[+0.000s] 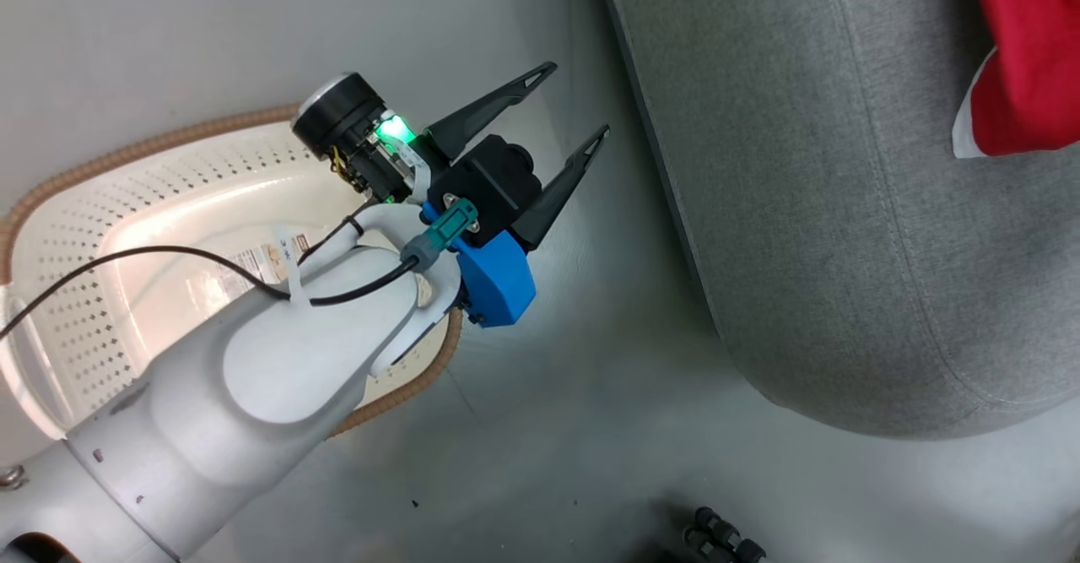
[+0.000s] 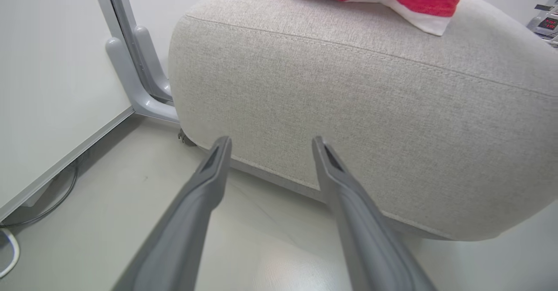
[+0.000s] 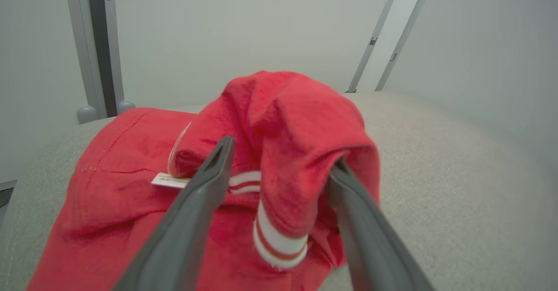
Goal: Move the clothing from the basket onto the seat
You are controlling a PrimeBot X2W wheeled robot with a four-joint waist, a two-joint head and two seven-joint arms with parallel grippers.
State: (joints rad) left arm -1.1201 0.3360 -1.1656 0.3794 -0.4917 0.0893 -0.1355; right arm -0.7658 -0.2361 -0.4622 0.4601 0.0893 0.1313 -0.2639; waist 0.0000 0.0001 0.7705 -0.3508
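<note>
Head view looks down on the left gripper (image 1: 576, 100). Its two long dark fingers stand spread apart with nothing between them, above the pale grey floor (image 1: 548, 428). It hangs in the gap between an oval cream-white plastic laundry basket (image 1: 76, 234) with perforated sides and a brown woven-look rim and a large grey woven-fabric upholstered seat (image 1: 844, 208) with rounded edges. The pale forearm crosses over the basket, whose bottom sticker (image 1: 253, 263) shows beside a black cable (image 1: 160, 249). Left wrist view has those fingers pointing at the seat's side below its seam line, near the fabric but clear of it. Both soft bright-red garments lie on top of the seat: a plain red garment (image 3: 109, 164) spread flat, and a red garment with white striped trim (image 3: 287, 116) bunched in a hump against it, a white label (image 3: 168, 180) showing. Right wrist view shows the right gripper (image 3: 283, 151) with its fingers wide apart on either side of that hump, not pinching it. A fold of the cloth drapes over one fingertip (image 3: 348, 195), and a striped cuff (image 3: 279, 243) hangs between the two.
</note>
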